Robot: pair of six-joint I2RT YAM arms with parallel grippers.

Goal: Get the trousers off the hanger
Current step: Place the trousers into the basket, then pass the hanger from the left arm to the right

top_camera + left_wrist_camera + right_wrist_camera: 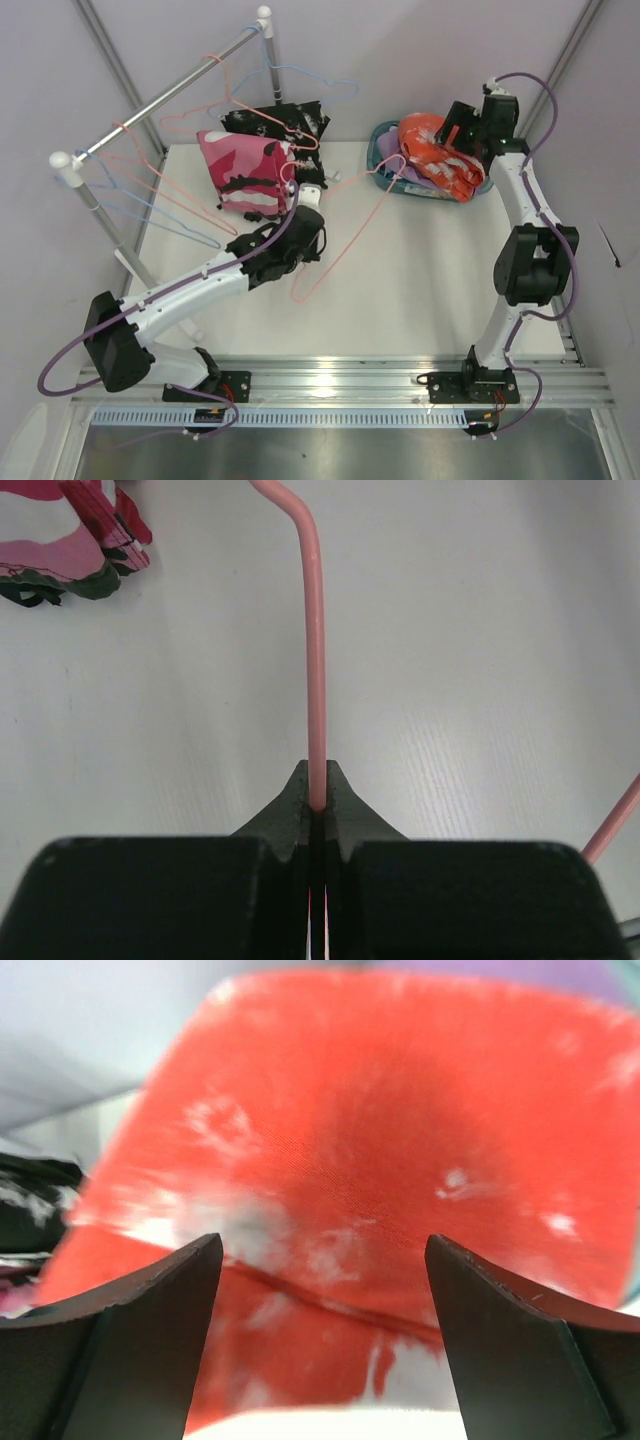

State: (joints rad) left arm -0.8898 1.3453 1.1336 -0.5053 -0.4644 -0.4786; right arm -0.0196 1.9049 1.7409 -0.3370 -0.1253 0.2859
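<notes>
Top external shows us partway through: the orange trousers and a lavender pair already sit in the teal basket at one o'clock. Work remains, we judge. The pink-magenta trousers lie on the surface at eleven o'clock, and we cannot tell whether they are off the pink hanger. The black speckled pair at twelve o'clock lies off any hanger. Our left fingers are pinched tight on the pink hanger's wire, well above the surface. Our right fingers gape wide, holding nothing, poised just above the orange cloth.
</notes>
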